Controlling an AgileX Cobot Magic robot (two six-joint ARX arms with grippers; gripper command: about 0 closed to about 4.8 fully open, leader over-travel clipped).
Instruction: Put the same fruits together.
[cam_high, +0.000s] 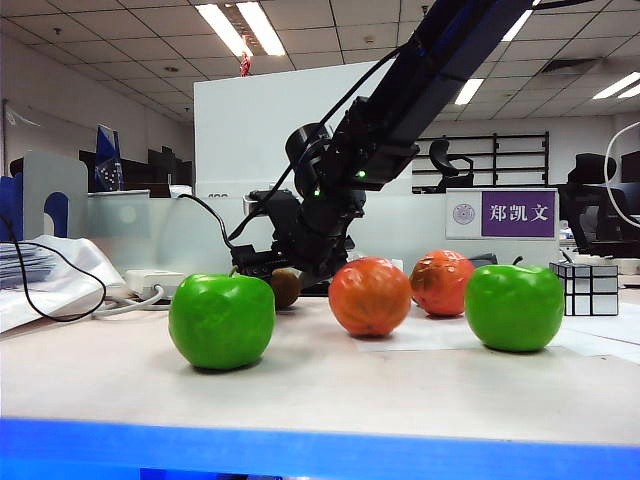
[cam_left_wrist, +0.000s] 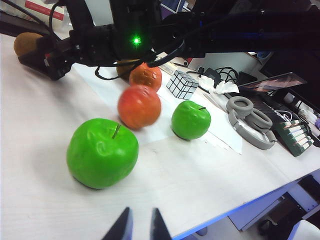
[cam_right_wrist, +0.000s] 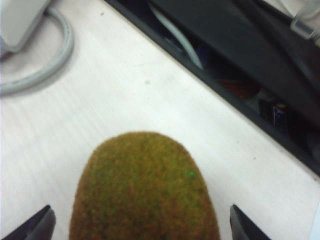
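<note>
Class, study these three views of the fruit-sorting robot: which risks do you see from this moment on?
1. The right gripper stands open around the brown kiwi, which is neither an apple nor an orange fruit; gripping it badly may waste a move.
2. Its arm reaches low behind the near orange fruit and far orange fruit; swinging could knock them rolling.
3. The left green apple and right green apple sit far apart.
</note>
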